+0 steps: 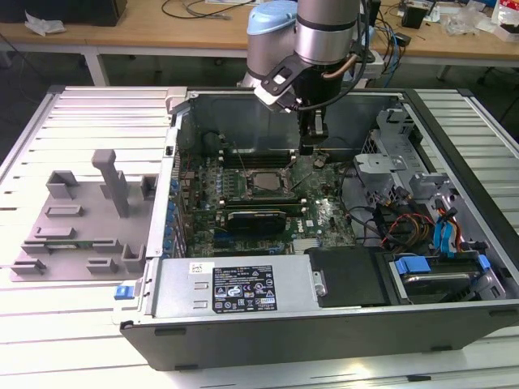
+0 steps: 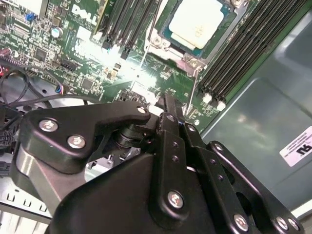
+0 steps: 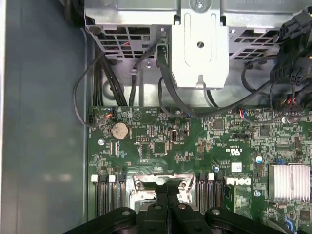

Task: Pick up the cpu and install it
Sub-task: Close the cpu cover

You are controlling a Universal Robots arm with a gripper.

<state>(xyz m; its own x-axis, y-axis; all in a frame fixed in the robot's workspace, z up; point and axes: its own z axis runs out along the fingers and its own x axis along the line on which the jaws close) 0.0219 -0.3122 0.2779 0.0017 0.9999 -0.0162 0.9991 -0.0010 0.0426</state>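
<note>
In the exterior view, an open computer case [image 1: 340, 336] lies on the slatted desk [image 1: 81, 121]. A grey plastic tray [image 1: 73, 235] sits beside it, toward the exterior view's left. The end effector [image 1: 312, 148] hangs inside the case, just above the green circuit board [image 1: 324, 215]. It is near the socket frame [image 1: 239, 185], on the exterior view's right of it. The cpu [image 1: 262, 183] lies in that frame.

In the second wrist view, the end effector's 2 black fingers [image 2: 171, 131] are pressed together with nothing between them. The cpu [image 2: 197, 22] sits flat in the socket frame [image 2: 168, 46], apart from the fingertips, with black memory slots [image 2: 243, 53] alongside.

In the first wrist view, the fingers [image 3: 161, 197] meet in a tight seam over the metal frame [image 3: 146, 183]. A round coin battery [image 3: 120, 129] sits on the board.
</note>
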